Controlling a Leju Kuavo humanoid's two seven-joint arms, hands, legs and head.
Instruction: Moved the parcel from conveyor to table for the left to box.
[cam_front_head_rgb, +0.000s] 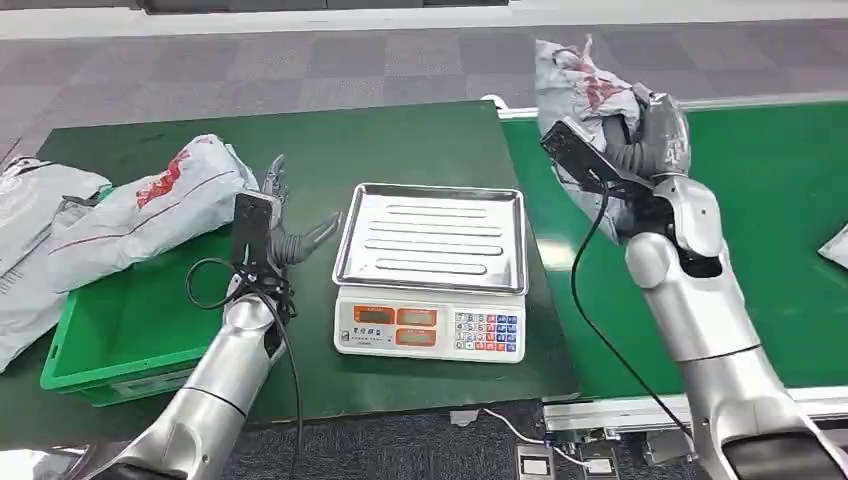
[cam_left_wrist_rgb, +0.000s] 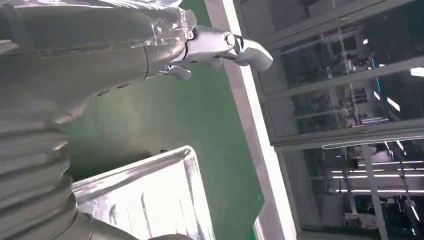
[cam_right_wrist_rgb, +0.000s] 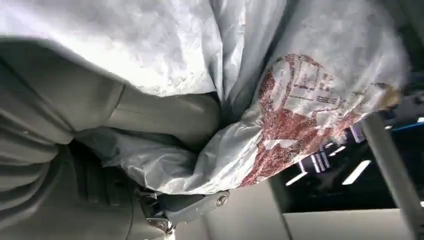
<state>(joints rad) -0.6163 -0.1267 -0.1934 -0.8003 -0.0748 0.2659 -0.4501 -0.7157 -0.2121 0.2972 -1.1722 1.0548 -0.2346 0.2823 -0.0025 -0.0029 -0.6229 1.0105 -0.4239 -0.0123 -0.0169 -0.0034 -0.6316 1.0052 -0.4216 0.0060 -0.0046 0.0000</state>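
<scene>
Here, parcel (cam_front_head_rgb: 585, 85) gripped in right hand (cam_front_head_rgb: 655, 135), raised above conveyor (cam_front_head_rgb: 780, 200)

Right hand (cam_front_head_rgb: 655, 135) mostly visible in front of grey parcel (cam_front_head_rgb: 585, 95) in head view; fingers partly buried in crumpled plastic. Parcel cut off by frame edges in right wrist view (cam_right_wrist_rgb: 280, 100); red print smeared, lettering unreadable. Scale (cam_front_head_rgb: 430, 325) display digits and key labels too small to read. Steel tray (cam_left_wrist_rgb: 145, 195) clipped by lower edge in left wrist view. Left hand (cam_left_wrist_rgb: 220, 45) partly hidden behind own ribbed cover. Bags (cam_front_head_rgb: 40, 230) in green bin (cam_front_head_rgb: 110, 340) cropped at left edge. White item (cam_front_head_rgb: 835, 245) on belt cropped at right edge, identity unclear.
</scene>
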